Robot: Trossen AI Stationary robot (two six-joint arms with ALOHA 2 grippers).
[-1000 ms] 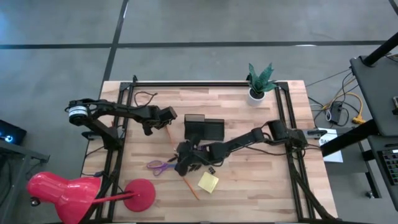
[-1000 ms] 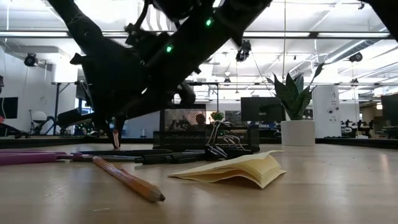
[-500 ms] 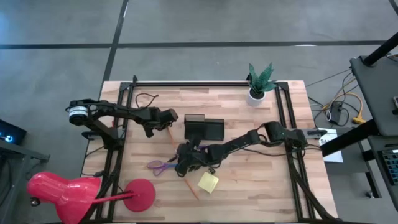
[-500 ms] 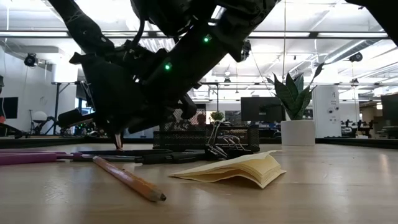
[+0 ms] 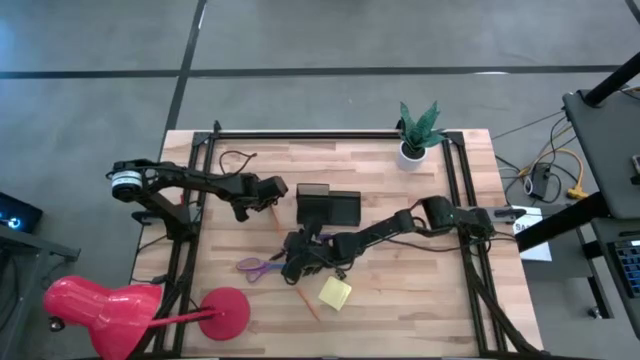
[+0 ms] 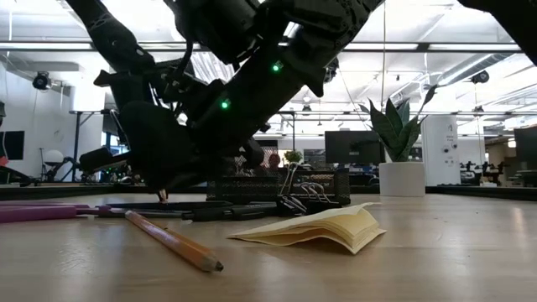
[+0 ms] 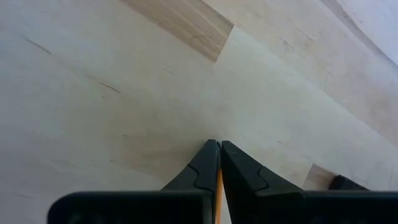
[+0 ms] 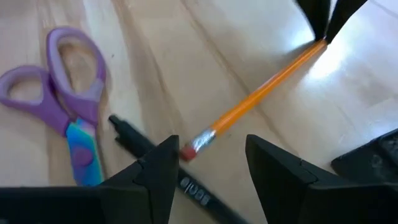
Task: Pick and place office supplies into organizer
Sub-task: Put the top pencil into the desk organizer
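Note:
My left gripper (image 5: 266, 196) is left of the black mesh organizer (image 5: 328, 206) and shut on an orange pencil (image 8: 261, 93). The pencil slants down to its eraser end (image 8: 188, 151). That end lies between the fingers of my right gripper (image 8: 211, 142), which is open and touches nothing. Purple-handled scissors (image 8: 68, 106) and a black pen (image 8: 155, 168) lie flat beside it. A second orange pencil (image 6: 172, 241), a yellow sticky-note pad (image 5: 335, 292) and a black clip (image 6: 294, 200) lie nearer the front. My left gripper pinches the orange pencil between its two fingers at the end opposite the eraser (image 8: 320, 43). The fingers (image 7: 208, 163) come from above, pointing steeply down. The pencil slants down and away from them. I cannot tell whether the eraser end touches the table.
A potted green plant (image 5: 417, 135) stands at the far right of the table. A red desk lamp (image 5: 110, 312) has its round base (image 5: 226, 312) at the near left corner. Black rails (image 5: 192, 240) run along the table's sides.
My right gripper has sunk a little toward the table, around the pencil's eraser end, still open. My left gripper keeps its hold on the pencil and stays in place.

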